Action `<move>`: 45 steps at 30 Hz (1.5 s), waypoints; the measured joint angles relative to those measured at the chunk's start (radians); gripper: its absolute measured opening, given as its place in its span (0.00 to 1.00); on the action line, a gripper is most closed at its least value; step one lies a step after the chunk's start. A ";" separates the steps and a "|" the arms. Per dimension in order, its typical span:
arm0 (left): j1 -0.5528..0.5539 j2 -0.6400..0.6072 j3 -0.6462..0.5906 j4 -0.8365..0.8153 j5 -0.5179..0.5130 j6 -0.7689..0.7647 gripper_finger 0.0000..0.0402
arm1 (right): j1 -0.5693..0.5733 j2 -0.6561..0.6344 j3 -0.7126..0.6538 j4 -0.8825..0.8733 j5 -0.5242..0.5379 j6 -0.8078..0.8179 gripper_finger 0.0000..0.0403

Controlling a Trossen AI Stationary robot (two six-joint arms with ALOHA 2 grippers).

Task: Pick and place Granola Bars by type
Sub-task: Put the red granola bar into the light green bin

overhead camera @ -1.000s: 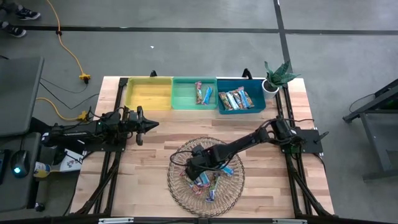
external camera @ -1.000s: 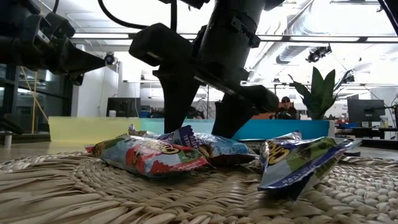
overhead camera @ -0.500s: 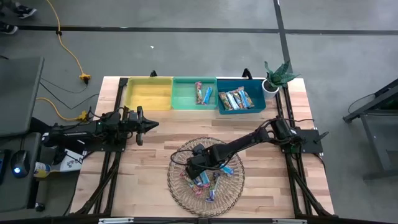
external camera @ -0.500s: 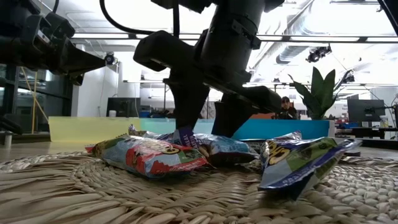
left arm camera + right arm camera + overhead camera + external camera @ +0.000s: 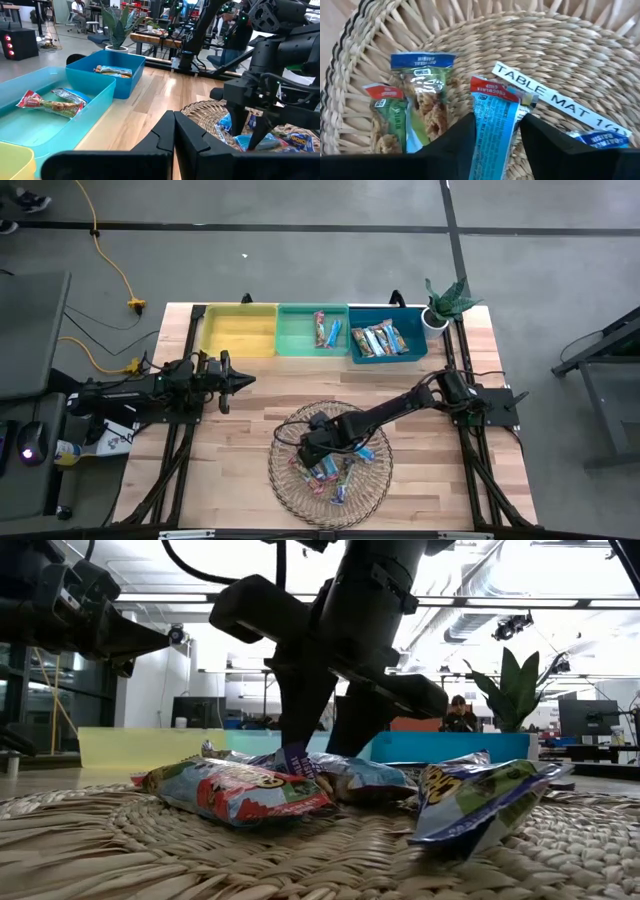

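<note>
Several granola bars lie in a round woven basket (image 5: 290, 495) at the table's near middle. My right gripper (image 5: 497, 136) reaches down into the basket and is closing on a light blue bar with a red end (image 5: 492, 107). A green-and-red bar (image 5: 387, 120) and a blue-topped bar (image 5: 426, 95) lie beside it on the basket floor. In the low view, my right gripper (image 5: 320, 745) stands behind a red-and-green bar (image 5: 235, 790). My left gripper (image 5: 245, 380) waits shut and level at the table's left, touching nothing. My right gripper is about to pinch the light blue bar by its two long sides (image 5: 481, 131), one finger on each. The fingers slant steeply down from above and lie across the bar. The bar lies flat on the basket floor, its red end pointing away from the fingers.
Three bins stand in a row at the far edge: yellow (image 5: 240, 345), green (image 5: 296, 330) holding two bars, and blue (image 5: 415, 330) holding several. A potted plant (image 5: 442, 302) stands at the far right corner. A white label (image 5: 545, 97) lies on the basket floor.
My right gripper has stayed in place in the basket, and its fingers have drawn closer together around the light blue bar. The bars in the foreground of the low view have shifted slightly.
</note>
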 joint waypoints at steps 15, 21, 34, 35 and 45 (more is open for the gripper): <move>0.000 0.000 0.000 0.000 0.000 0.000 0.00 | 0.000 -0.002 0.001 0.039 -0.002 -0.020 0.28; 0.000 0.000 0.000 0.000 0.000 0.000 0.00 | -0.001 -0.003 0.001 0.042 -0.002 -0.023 0.28; 0.000 0.000 0.000 0.000 0.001 0.000 0.00 | -0.001 -0.004 0.002 0.067 -0.005 -0.024 0.28; 0.000 0.000 0.000 0.000 0.000 0.000 0.00 | -0.001 -0.004 0.002 0.073 -0.005 -0.030 0.28; 0.000 0.000 0.000 0.000 0.001 0.000 0.00 | -0.003 -0.004 0.023 0.114 -0.005 -0.091 0.28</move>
